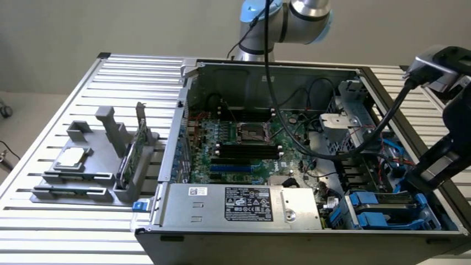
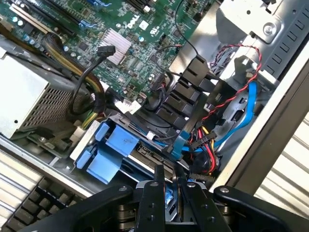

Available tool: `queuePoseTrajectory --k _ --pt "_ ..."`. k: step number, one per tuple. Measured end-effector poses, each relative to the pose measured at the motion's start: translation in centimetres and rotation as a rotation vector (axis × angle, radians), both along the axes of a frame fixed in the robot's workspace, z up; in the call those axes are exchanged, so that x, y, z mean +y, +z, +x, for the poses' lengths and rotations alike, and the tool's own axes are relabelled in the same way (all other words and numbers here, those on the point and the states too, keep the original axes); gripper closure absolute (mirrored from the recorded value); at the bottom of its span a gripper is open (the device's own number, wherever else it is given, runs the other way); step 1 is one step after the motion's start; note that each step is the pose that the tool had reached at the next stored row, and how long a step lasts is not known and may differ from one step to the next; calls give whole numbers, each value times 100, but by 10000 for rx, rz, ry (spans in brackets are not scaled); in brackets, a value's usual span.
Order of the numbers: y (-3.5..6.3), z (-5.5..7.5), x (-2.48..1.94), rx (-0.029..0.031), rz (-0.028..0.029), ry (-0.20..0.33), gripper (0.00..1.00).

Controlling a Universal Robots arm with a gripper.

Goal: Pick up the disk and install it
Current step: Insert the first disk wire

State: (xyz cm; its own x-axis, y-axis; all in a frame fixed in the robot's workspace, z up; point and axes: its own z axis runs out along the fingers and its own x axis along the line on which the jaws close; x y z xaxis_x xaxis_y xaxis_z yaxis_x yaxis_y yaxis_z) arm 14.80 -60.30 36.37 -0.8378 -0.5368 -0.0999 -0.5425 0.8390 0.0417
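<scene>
My gripper (image 2: 168, 178) hangs low over the drive bay at the front corner of the open computer case (image 1: 257, 234), at the exterior view's right. Its two fingers (image 2: 155, 186) stand close together with a thin blue-edged slab between them, seen edge-on: the disk (image 2: 169, 195). Most of the disk is hidden by the fingers. Just beyond the fingertips lie blue plastic carrier rails (image 2: 119, 144) in the bay, also seen as blue carrier rails (image 1: 372, 208) beside my gripper (image 1: 421, 179).
Red, yellow and blue cables (image 2: 227, 113) crowd the bay's far side. The power supply (image 1: 239, 205) lies alongside the bay, the motherboard (image 1: 246, 146) behind it. A grey fixture (image 1: 81, 165) at the exterior view's left holds a silver chip (image 1: 70, 159) and a green card (image 1: 141, 142).
</scene>
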Motion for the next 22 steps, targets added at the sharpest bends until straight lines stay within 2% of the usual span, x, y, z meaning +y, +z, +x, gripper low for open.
queuePoseTrajectory --k 22 --pt "0 0 0 0 21 -3434 78"
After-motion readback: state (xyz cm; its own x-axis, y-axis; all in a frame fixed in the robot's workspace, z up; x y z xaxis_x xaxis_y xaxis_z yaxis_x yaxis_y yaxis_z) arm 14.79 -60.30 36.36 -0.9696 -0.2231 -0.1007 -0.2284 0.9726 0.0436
